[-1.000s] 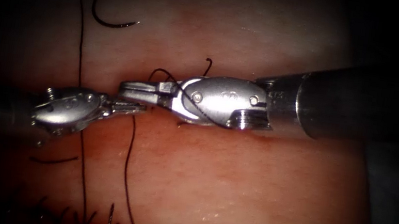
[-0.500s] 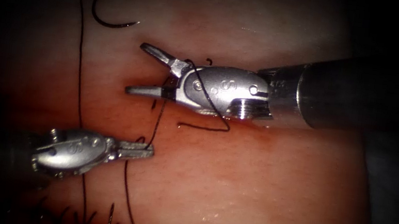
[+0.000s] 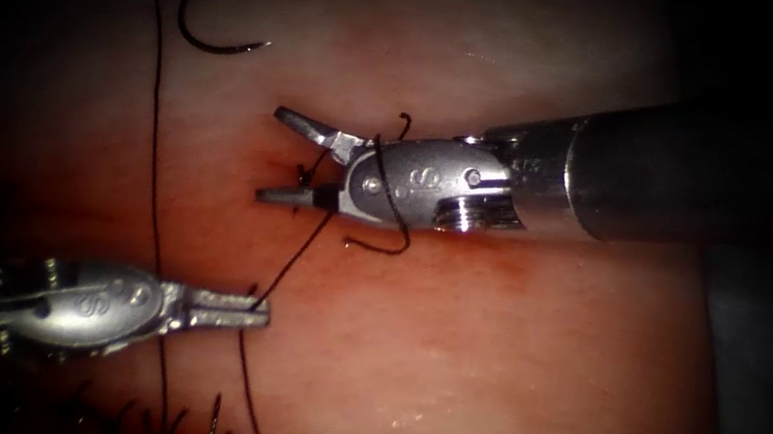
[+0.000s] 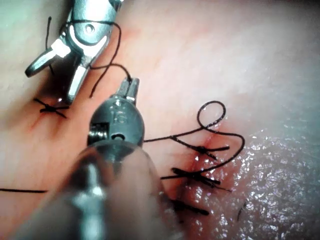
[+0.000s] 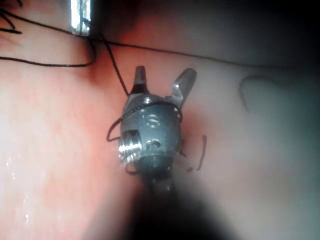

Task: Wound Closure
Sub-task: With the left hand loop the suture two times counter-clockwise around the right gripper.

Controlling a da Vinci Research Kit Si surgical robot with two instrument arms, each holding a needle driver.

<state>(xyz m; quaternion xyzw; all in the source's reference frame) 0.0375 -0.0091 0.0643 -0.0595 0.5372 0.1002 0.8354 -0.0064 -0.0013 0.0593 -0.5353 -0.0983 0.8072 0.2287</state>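
Your left tool (image 3: 237,311) has its jaws closed on the thread (image 3: 295,255), which runs taut from its tips up toward the lower jaw of your right tool (image 3: 286,156). Your right tool's jaws stand open and grip nothing; a loop of thread is wrapped around its body just behind the jaws, which the right wrist view confirms.

The curved needle (image 3: 214,39) lies free on the tissue (image 3: 507,365), well beyond the upper jaw of your right tool, held by neither tool and not in the tissue. A short cut end of thread (image 3: 403,125) stands beside the right tool's body.

Handling, as a judgement: the thread is thin, limp and probably slippery where red fluid (image 3: 502,259) wets it, so grip it squarely between the jaw faces, clear of the tips. The needle is stiff and light; take it on the body of its curve, away from the point. The tissue is soft and will likely tear under a hard pull.

There are no containers in the scene. Finished stitches (image 4: 197,177) lie beside your left tool's shaft.
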